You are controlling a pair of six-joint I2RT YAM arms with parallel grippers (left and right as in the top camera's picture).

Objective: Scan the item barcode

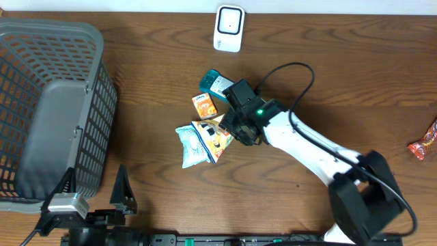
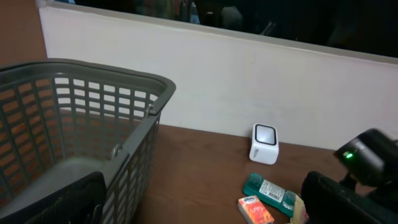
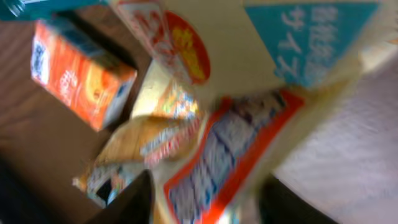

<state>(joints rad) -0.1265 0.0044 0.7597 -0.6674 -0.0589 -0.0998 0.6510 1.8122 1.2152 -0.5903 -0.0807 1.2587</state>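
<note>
Several small items lie mid-table: a teal box (image 1: 215,83), an orange tissue pack (image 1: 204,104), a pale blue packet (image 1: 191,145) and a yellow snack packet (image 1: 217,134). My right gripper (image 1: 235,130) is down on the snack packet. In the right wrist view that packet (image 3: 230,143), with a red-bordered label, fills the space between the two dark fingers of the right gripper (image 3: 211,205); the picture is blurred, so contact is unclear. The white scanner (image 1: 229,29) stands at the table's far edge. My left gripper (image 1: 94,195) rests wide open by the front edge, holding nothing.
A grey mesh basket (image 1: 41,31) takes up the left side of the table, close to the left gripper. A red wrapped snack (image 1: 425,145) lies at the right edge. The right arm's cable loops over the table behind the items.
</note>
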